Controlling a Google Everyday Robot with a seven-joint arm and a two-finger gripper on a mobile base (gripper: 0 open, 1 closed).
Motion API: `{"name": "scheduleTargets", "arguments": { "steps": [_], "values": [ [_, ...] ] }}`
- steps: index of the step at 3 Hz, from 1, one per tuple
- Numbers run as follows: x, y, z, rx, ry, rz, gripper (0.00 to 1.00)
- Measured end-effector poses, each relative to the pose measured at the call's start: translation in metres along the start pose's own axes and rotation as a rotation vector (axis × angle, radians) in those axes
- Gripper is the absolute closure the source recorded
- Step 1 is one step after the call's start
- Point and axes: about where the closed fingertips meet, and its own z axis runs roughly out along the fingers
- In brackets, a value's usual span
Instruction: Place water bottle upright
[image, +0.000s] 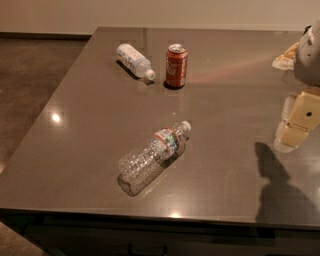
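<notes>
The water bottle (152, 156) lies on its side near the middle of the dark grey table (75, 150). It is clear and ribbed, with a red-white-blue label band near the shoulder, and its white cap points to the far right. My gripper (296, 122), pale yellow, hangs at the right edge of the view, above the table. It is well to the right of the bottle, apart from it and holding nothing that I can see. Part of the arm (309, 52) shows above it.
A shorter bottle with a white label (134, 61) lies on its side at the back. A red soda can (176, 65) stands upright just right of it. A pale finger of my gripper hangs at the far right. The table's front edge runs along the bottom, the floor lies to the left.
</notes>
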Motion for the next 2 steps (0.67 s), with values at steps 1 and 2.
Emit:
{"name": "scheduleTargets", "arguments": {
  "steps": [1, 2],
  "values": [
    [0.0, 0.0, 0.0, 0.0, 0.0, 0.0, 0.0],
    [-0.015, -0.004, 0.003, 0.008, -0.005, -0.046, 0.0]
  ]
}}
